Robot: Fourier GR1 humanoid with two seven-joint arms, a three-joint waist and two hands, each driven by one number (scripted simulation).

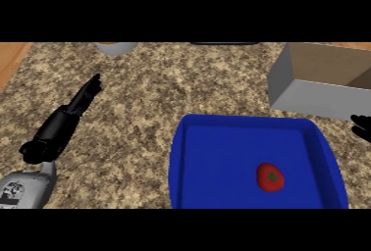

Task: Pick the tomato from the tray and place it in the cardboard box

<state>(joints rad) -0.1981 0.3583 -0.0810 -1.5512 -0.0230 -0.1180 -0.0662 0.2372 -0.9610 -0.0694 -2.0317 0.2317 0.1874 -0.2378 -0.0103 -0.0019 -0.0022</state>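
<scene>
Tomato (270,177): small, red, green star-shaped calyx on top; lies loose in the right half of the blue tray (217,162), toward the near end, apart from every wall.
Handling: judged light, smooth-skinned, rounded, so likely to roll or slip; somewhat soft, best not squeezed hard.
Hold point: across the widest part of the body, fingers and thumb on opposite sides, coming from above; calyx left alone.
Cardboard box (319,81): open-topped, just beyond the tray's far right corner on the counter (138,112).
Left robot hand (85,95): fingers straight, extended over the counter, holding nothing, well apart from tray.
Right robot hand (360,126): only fingertips at the right edge; cannot tell whether spread or curled.
Other: grey round vessel (116,47) at far edge.
</scene>
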